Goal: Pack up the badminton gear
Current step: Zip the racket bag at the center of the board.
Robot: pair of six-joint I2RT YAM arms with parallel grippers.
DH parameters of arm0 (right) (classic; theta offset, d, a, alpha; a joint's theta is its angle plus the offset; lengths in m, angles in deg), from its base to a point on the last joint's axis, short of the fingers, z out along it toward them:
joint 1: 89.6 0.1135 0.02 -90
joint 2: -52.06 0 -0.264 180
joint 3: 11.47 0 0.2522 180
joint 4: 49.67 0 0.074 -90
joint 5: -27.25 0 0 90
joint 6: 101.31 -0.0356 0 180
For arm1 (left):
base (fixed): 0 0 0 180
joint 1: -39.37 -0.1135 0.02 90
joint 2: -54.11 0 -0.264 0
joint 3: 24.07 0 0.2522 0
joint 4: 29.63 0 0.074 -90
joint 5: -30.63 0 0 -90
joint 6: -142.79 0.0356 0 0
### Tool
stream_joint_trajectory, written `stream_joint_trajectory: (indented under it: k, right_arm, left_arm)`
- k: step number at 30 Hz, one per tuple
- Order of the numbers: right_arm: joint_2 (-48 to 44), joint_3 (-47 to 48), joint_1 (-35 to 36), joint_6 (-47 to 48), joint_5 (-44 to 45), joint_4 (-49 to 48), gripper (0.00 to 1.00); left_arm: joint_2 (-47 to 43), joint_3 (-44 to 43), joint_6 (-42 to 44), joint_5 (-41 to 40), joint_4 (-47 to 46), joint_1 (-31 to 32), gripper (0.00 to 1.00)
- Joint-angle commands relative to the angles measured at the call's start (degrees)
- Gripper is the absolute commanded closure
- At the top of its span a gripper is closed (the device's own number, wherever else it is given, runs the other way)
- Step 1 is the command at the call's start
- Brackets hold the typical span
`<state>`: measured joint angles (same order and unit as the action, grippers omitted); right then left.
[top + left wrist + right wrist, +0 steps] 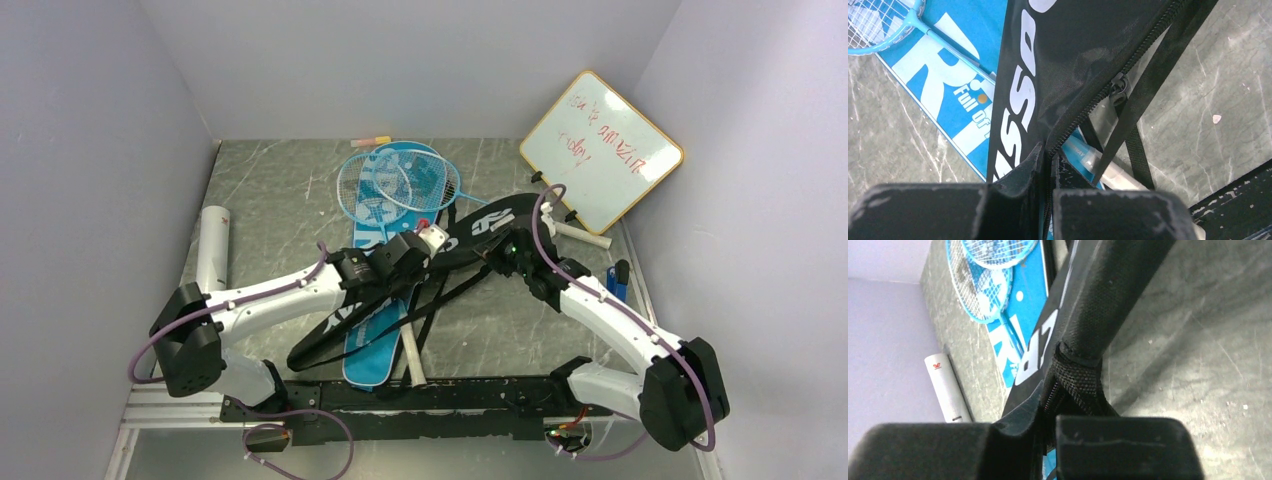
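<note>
L jaws, R jaws both clamp black bag point(478, 236), crossing over blue bag point(372, 350).

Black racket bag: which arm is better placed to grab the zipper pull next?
Probably the left. The left gripper pinches the black bag at its zipper, and the zipper pull sits just ahead of it. The right gripper clamps the bag's edge, with no pull in its view; it can steady the bag.
</note>
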<state>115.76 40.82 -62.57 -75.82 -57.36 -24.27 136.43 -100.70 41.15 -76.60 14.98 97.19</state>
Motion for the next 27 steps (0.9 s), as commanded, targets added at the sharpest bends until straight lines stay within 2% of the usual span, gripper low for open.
stream_joint_trajectory:
  k: [1,4,6,7,9,10,13,19,24,27]
  right_arm:
    - [-1.35,3.37,-0.28,3.00,-2.86,-8.56,1.00]
    - [-1.28,4.81,-0.22,5.06,-3.81,-11.24,1.00]
    - [-1.53,5.25,-0.22,5.12,-2.58,-13.08,1.00]
    - [-1.66,5.58,-0.22,4.98,-1.83,-13.70,1.00]
    - [-1.74,6.33,-0.22,4.78,-0.98,-14.84,1.00]
    - [-1.47,7.03,-0.18,4.68,-0.73,-15.10,1.00]
    - [-0.30,8.49,-0.22,4.59,0.09,-14.95,1.00]
    - [0.72,7.58,-0.22,2.66,-0.13,-16.82,1.00]
    - [0.81,7.80,-0.22,2.47,-0.55,-17.17,1.00]
    - [0.28,8.41,-0.22,3.05,-0.17,-16.31,1.00]
  left_arm:
    - [-1.11,1.72,1.76,-2.68,-5.54,-0.25,0.95]
    - [-0.14,1.41,0.19,-7.00,-6.76,-0.25,0.85]
    - [-0.63,0.37,-0.70,-7.83,-7.20,-0.25,0.70]
    - [-1.49,0.04,-0.96,-7.40,-7.74,-0.25,0.58]
    - [-4.26,-0.24,-1.57,-4.19,-8.64,-0.21,0.46]
    - [-6.33,-0.50,-2.22,-1.78,-8.96,-0.25,0.44]
    - [-10.04,-1.25,-5.97,5.32,-8.67,-0.25,0.43]
    - [-12.60,-0.07,-18.43,12.95,-7.07,-0.22,0.45]
    - [-15.84,9.59,-31.95,16.70,-20.08,-0.14,0.48]
    - [-16.44,14.80,-39.41,12.50,-25.82,-0.17,0.47]
